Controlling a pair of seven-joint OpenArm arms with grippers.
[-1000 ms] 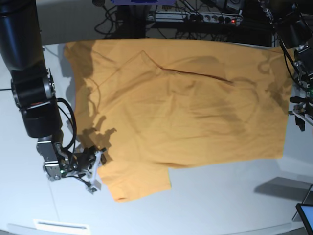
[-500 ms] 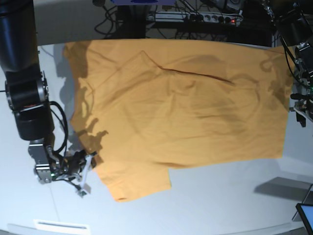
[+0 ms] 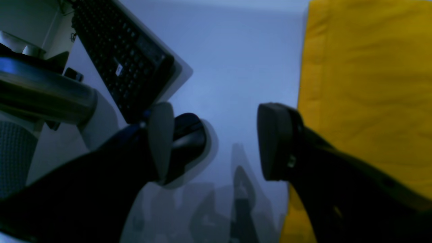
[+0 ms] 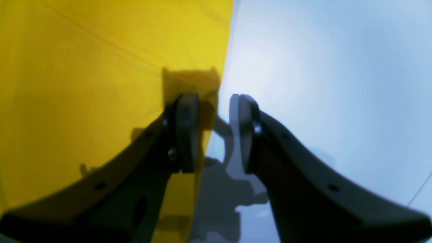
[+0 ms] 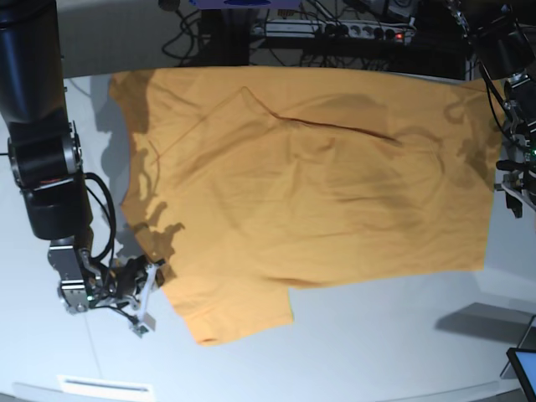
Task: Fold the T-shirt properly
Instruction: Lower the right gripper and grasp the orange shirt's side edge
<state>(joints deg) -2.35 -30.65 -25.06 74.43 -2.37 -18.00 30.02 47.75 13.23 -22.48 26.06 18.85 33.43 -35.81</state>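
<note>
Right gripper (image 4: 213, 131): your jaws stand slightly apart, pinching nothing, straddling the shirt's edge after sliding outward off the sleeve.
Left gripper (image 3: 216, 141): spread wide, empty, just beside the hem.
T-shirt (image 5: 310, 184): flat on the table (image 5: 377, 343), far side already folded in.
Meaning: no grasp yet; the next fold awaits.

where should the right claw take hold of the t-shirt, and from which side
Grip the T-shirt by the free sleeve edge right in front of the right claw. Come in from the bare table side, low, sliding one finger under the hem. The cloth lies flat there with a clean single edge, and the claw already straddles that edge, open.
</note>
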